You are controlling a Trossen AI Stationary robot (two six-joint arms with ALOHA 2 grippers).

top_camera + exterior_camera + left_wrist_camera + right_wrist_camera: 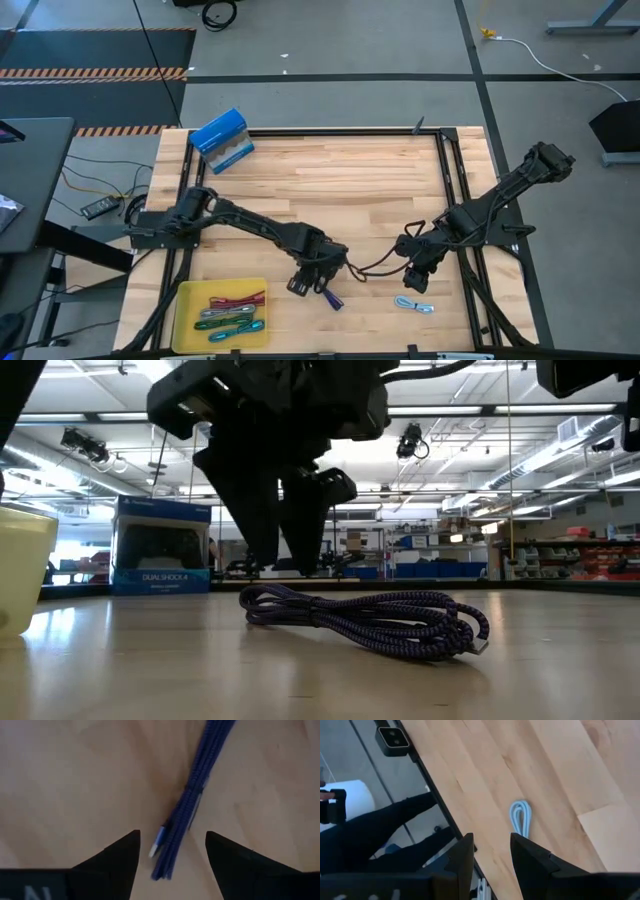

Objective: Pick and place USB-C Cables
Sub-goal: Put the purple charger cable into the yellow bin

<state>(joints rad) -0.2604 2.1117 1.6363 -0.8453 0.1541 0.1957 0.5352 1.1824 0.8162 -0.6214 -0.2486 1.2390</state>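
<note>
Purple cable [372,622] lies on the table at six o'clock, below the spread fingers of the left gripper [172,865], unpinched; right gripper [491,854], spread, hovers near the pale cable [520,816]; risk: off-centre closing snags one strand; box [160,547] at eleven o'clock reads "DUALSHOCK 4".

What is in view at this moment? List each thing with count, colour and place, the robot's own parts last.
purple cable: one, purple, on the table just right of the tray, beneath the left gripper's open fingers.
pale blue cable: one, pale blue, on the table near the right gripper.
cables in tray: several, magenta, dark green and teal.
tray: one, yellow, the table's front left.
box: one, blue, the table's far left corner.
left gripper: open, over the purple cable.
right gripper: open, empty, above the pale blue cable.
</note>
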